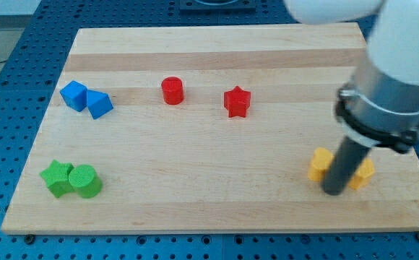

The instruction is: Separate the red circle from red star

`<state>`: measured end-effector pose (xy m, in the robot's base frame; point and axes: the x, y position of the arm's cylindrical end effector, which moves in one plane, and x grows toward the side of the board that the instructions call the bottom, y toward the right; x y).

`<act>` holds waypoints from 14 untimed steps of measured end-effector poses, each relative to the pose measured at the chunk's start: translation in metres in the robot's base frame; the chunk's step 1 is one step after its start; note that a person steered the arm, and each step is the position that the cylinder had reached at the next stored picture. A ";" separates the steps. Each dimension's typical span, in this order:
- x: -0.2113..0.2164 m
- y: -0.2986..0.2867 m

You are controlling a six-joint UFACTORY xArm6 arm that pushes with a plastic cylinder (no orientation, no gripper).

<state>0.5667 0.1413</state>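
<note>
My tip (333,191) down on wooden board (217,209) at view's lower right, between two yellow blocks (320,164), (363,174), touching or nearly so; bare rod, no jaws to open or close. Green star (55,178) touching green cylinder (85,180), lower left. Farther up: red circle (172,91) and red star (236,101) apart, clear gap between. Two blue blocks (73,94), (99,105) touching, upper left.
</note>
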 end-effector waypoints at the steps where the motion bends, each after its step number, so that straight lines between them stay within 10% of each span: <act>1: -0.016 -0.028; 5: -0.034 0.034; 8: -0.127 -0.060; 14: -0.159 -0.094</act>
<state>0.4077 0.0472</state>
